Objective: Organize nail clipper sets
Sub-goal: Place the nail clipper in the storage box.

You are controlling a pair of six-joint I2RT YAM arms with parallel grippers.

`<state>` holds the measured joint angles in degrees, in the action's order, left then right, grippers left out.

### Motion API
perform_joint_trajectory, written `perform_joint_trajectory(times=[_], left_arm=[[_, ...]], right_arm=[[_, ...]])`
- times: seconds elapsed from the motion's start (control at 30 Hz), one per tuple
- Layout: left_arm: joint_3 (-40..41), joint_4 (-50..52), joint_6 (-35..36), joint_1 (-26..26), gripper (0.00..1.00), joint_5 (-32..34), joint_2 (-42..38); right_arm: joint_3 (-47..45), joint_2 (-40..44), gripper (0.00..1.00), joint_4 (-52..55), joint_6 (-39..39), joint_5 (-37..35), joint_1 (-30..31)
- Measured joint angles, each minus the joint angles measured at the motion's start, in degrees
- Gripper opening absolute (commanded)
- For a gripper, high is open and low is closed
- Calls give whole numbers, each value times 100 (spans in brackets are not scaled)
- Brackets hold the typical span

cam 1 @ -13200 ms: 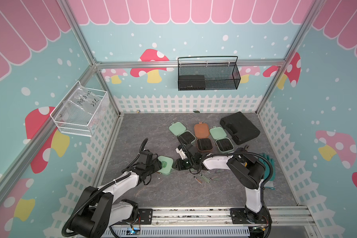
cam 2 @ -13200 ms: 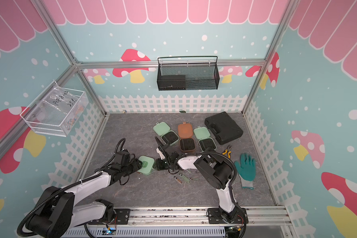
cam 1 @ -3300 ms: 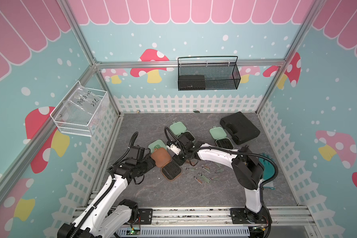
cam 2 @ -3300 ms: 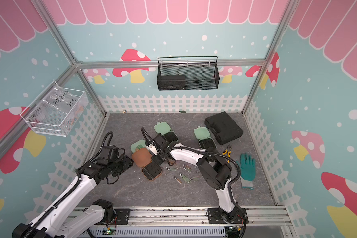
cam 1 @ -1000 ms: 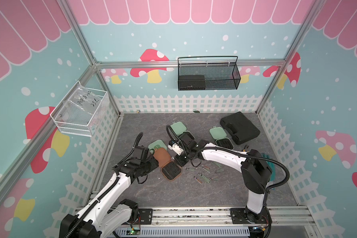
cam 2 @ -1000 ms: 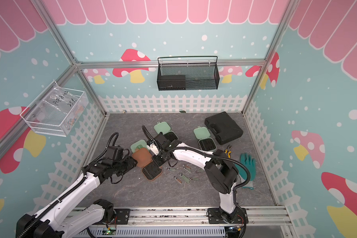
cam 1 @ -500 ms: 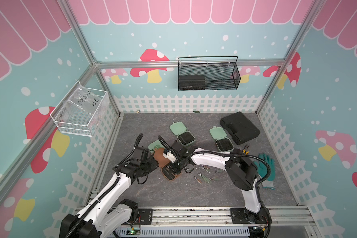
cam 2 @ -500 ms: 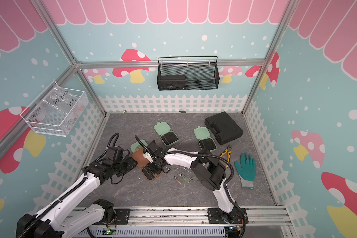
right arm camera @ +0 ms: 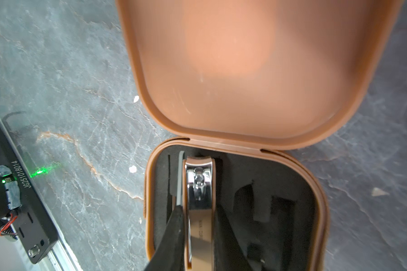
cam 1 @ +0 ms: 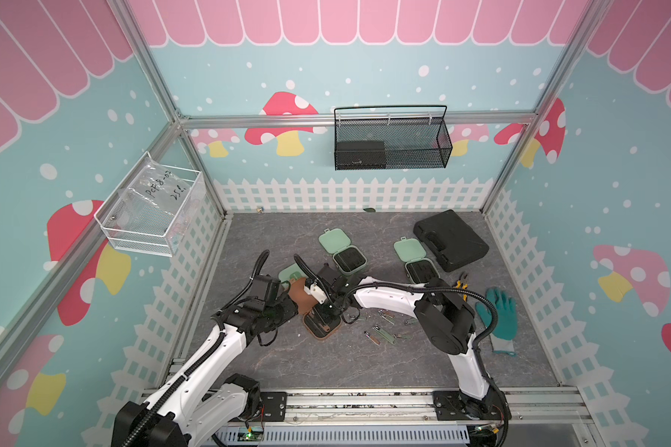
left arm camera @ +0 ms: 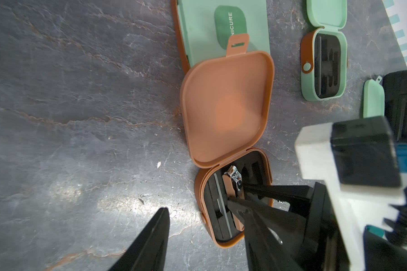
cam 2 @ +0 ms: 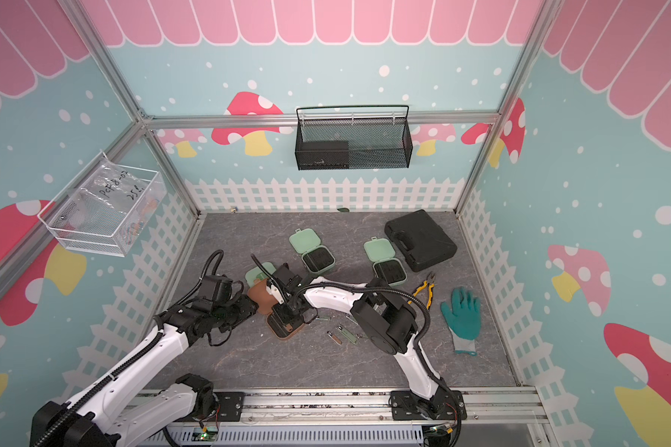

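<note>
The brown case lies open, its lid (cam 1: 300, 296) toward the back and its base (cam 1: 322, 329) with a black slotted insert toward the front. My right gripper (right arm camera: 199, 225) is shut on a metal nail clipper (right arm camera: 200, 187) that lies in a slot of the insert (right arm camera: 268, 187). A thin grey tool (right arm camera: 180, 176) sits in the slot beside it. My left gripper (left arm camera: 197, 208) is open next to the base (left arm camera: 207, 225); one fingertip (left arm camera: 161, 218) is over the floor, apart from the case wall. Two mint cases (cam 1: 343, 251) (cam 1: 415, 259) lie open farther back. A shut mint case (cam 1: 287, 273) is partly under the brown lid.
Several loose clippers (cam 1: 380, 333) lie on the floor right of the brown case. A black tool case (cam 1: 450, 240), yellow-handled pliers (cam 1: 461, 278) and a teal glove (cam 1: 498, 313) are at the right. A wire basket (cam 1: 390, 143) hangs on the back wall, a clear bin (cam 1: 152, 209) on the left wall.
My right gripper moved a short way and is now in the brown case's base with the clipper. The left arm moved up.
</note>
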<state>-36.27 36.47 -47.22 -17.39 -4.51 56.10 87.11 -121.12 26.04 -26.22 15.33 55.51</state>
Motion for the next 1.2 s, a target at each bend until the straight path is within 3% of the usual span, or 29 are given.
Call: perform_joint_trajectory(times=[1.2], left_arm=[[26,-37,35,0,54,-4,33]], right_arm=[[511,-267,0,577,-365,-1340,302]])
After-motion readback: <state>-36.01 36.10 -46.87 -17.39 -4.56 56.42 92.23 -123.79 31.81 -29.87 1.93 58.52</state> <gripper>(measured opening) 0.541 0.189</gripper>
